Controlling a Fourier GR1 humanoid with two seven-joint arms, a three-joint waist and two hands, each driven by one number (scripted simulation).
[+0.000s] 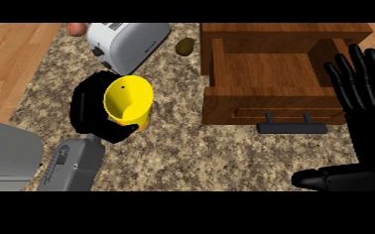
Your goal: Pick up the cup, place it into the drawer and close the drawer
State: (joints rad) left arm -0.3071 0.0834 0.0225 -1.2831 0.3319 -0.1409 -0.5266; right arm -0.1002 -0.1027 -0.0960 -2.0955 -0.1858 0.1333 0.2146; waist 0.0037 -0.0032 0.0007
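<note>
The yellow cup (129,100) is tilted with its mouth towards me, above the speckled counter and left of the drawer. My left hand (93,110) is shut on it, black fingers curled round its left side and base. The wooden drawer (267,69) stands open at the upper right, with nothing visible inside it and its black handle (291,127) facing me. My right hand (360,114) rests open at the right edge, fingers straight up beside the drawer's right wall, holding nothing.
A silver toaster (126,40) stands behind the cup at the upper left. A small olive-brown object (185,46) lies between the toaster and the drawer. A reddish item (75,28) shows at the top left. Bare wood flanks the counter's left side.
</note>
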